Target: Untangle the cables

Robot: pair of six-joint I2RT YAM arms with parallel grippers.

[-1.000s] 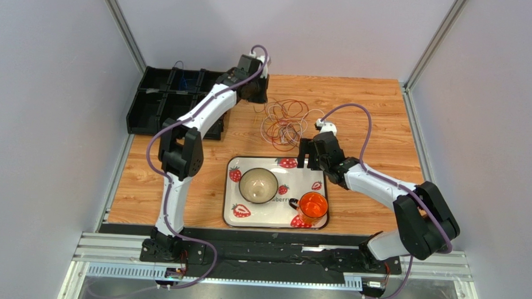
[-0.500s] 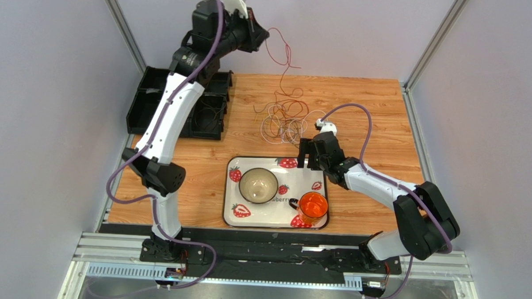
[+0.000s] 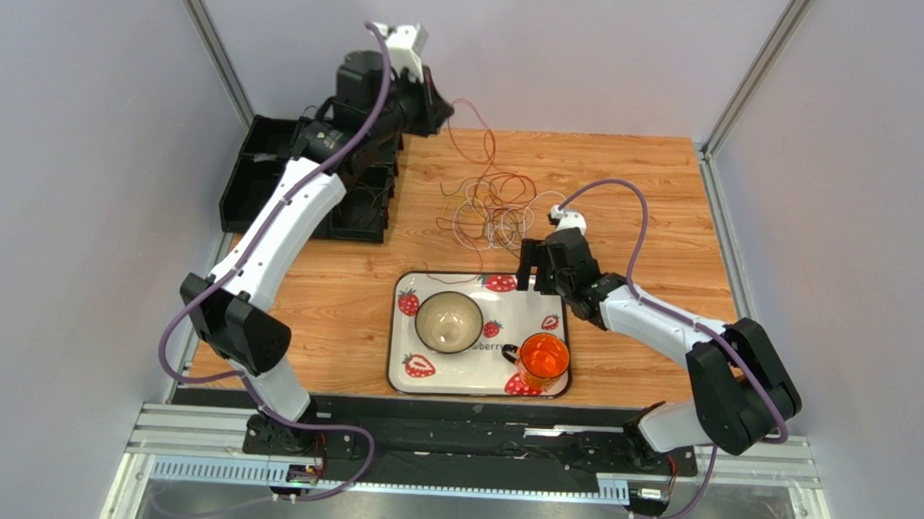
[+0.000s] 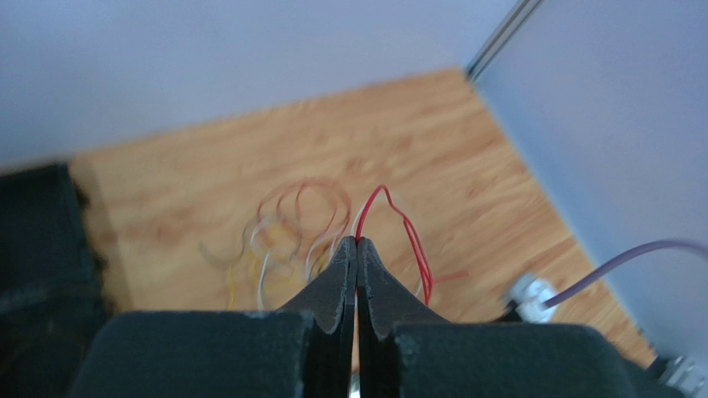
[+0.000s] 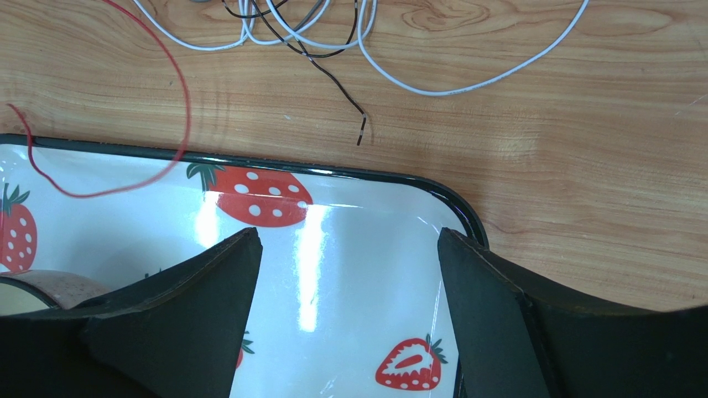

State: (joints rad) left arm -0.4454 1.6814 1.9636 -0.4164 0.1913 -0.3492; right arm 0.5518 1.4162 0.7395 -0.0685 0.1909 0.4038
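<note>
The cables (image 3: 494, 211) lie in a loose tangle of red, white, yellow and dark loops on the wooden table, seen blurred in the left wrist view (image 4: 278, 232). My left gripper (image 3: 443, 107) is raised above the table's far side, shut (image 4: 356, 241) on a red cable (image 4: 400, 219) that hangs down from it (image 3: 483, 145) to the pile. My right gripper (image 3: 534, 269) hovers open (image 5: 349, 240) over the tray's far right corner, holding nothing. Just beyond it lie white (image 5: 465, 83) and black (image 5: 332, 81) cable ends, and a red strand (image 5: 179, 108) crosses the tray rim.
A strawberry-patterned tray (image 3: 474, 373) sits in front of the pile, holding a bowl (image 3: 448, 320) and an orange cup (image 3: 543, 358). Black bins (image 3: 262, 183) stand at the far left. Grey walls enclose the table on three sides.
My left gripper rose from the pile's far edge with the red cable, went high, then dropped slightly. The pile stayed in place; only the red cable was drawn up toward it. My right arm stayed still.
</note>
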